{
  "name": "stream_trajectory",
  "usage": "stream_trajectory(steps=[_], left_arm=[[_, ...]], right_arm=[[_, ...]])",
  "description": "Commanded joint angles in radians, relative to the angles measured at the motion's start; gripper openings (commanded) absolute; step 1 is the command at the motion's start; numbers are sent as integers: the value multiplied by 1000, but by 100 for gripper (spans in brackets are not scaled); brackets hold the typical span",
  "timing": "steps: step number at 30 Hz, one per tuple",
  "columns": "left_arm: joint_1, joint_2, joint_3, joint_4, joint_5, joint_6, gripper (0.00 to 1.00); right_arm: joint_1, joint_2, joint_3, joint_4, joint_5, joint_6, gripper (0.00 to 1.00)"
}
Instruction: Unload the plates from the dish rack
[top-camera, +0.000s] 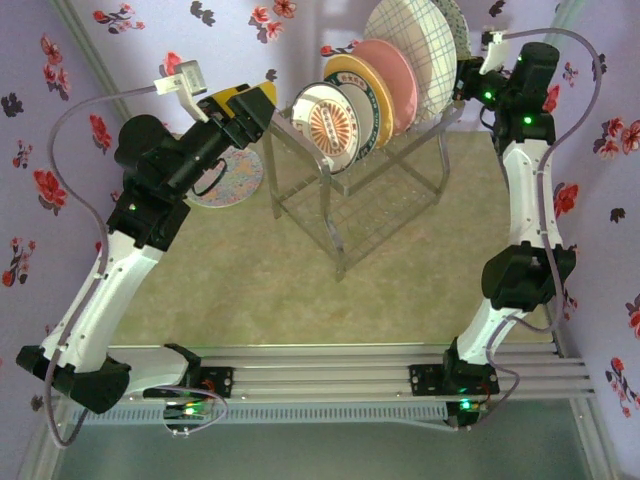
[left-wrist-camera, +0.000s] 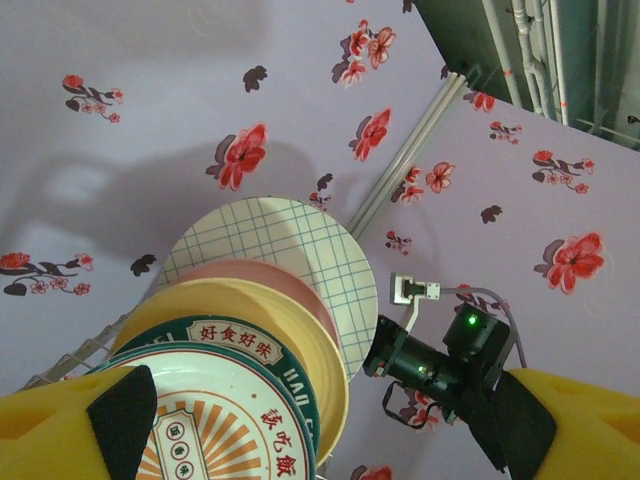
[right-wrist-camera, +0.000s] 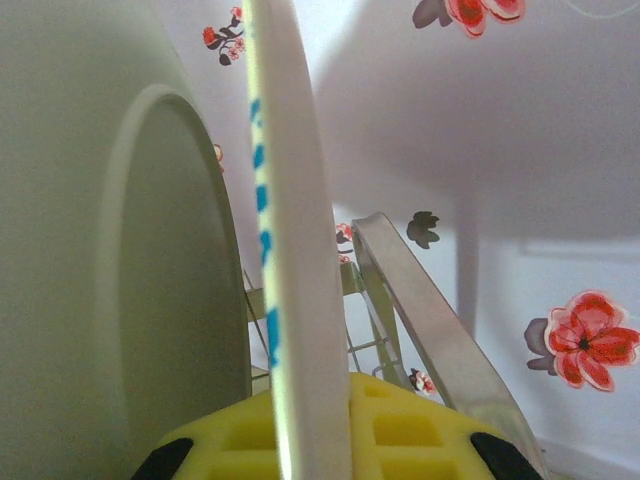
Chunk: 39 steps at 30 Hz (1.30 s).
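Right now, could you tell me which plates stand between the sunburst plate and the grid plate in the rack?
In the top external view, three: the green-rimmed plate, the yellow plate and the pink plate stand in the row between the sunburst plate and the grid plate. The left wrist view shows the same order.

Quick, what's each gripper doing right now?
Left gripper: open, holding nothing, facing the sunburst plate.
Right gripper: closed on a plate's rim, gripping it.
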Motion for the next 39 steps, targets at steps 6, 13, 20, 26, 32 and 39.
stream_trajectory(steps=[6, 13, 20, 26, 32, 39], left_arm=[[-16, -15, 32, 27, -2, 28, 90], [-20, -18, 33, 22, -2, 29, 90], [-27, -15, 38, 21, -2, 28, 90], [-33, -9, 45, 22, -2, 29, 90], [-42, 4, 48, 28, 0, 10, 90], [-75, 54, 79, 24, 0, -23, 90]], right_arm=[[3, -43, 102, 35, 24, -25, 0], [-10, -48, 148, 38, 65, -25, 0], [-30, -75, 165, 43, 134, -35, 0], [-54, -114, 159, 66, 208, -30, 0], [-70, -160, 143, 104, 294, 0, 0], [-75, -243, 67, 196, 418, 64, 0]])
